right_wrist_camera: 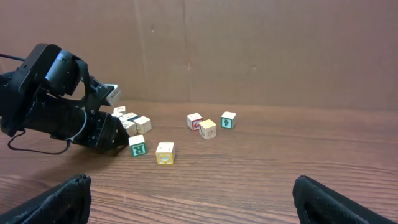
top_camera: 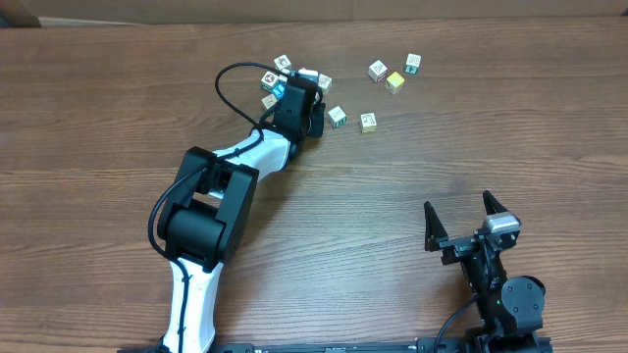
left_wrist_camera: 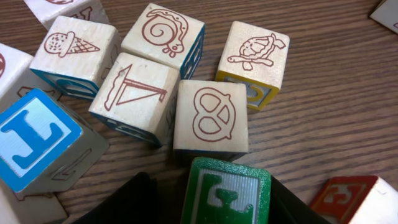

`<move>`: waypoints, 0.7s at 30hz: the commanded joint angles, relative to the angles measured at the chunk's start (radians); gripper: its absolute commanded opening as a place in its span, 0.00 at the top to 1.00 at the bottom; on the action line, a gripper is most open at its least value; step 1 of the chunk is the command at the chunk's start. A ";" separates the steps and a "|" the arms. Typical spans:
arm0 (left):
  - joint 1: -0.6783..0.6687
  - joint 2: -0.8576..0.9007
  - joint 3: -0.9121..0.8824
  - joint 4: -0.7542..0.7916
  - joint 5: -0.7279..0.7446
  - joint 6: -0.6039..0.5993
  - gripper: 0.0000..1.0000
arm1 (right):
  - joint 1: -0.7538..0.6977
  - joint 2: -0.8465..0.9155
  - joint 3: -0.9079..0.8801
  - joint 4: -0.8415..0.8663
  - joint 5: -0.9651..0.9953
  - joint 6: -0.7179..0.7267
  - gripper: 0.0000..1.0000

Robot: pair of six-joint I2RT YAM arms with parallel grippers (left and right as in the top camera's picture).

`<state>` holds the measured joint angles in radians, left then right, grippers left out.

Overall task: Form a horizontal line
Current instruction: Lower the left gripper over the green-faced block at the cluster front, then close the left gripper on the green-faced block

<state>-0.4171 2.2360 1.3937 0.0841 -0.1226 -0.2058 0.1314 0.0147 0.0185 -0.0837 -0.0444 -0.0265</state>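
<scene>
only left wrist view shows left gripper closing on green block; right gripper spread.

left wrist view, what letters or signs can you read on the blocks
"L", white on the blue face of the block at left.
The green block bears a green letter, cut off by the frame.
The red block bears a letter, unclear.
The other blocks show pictures: pretzel, turtle, snail, ice cream, what looks like a sailboat.

pretzel block red on pale wood | L block blue/white | green block w/ green letter
</scene>
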 commanded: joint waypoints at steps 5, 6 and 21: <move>-0.006 0.017 -0.003 0.018 0.012 0.004 0.56 | -0.003 -0.012 -0.011 0.002 0.005 -0.004 0.00; -0.007 0.013 -0.003 0.018 0.012 0.004 0.56 | -0.003 -0.012 -0.011 0.002 0.006 -0.004 0.00; -0.010 -0.106 -0.003 -0.117 0.012 0.004 0.66 | -0.003 -0.012 -0.011 0.002 0.005 -0.004 0.00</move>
<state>-0.4191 2.2044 1.3937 -0.0124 -0.1162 -0.2062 0.1314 0.0147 0.0185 -0.0834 -0.0444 -0.0261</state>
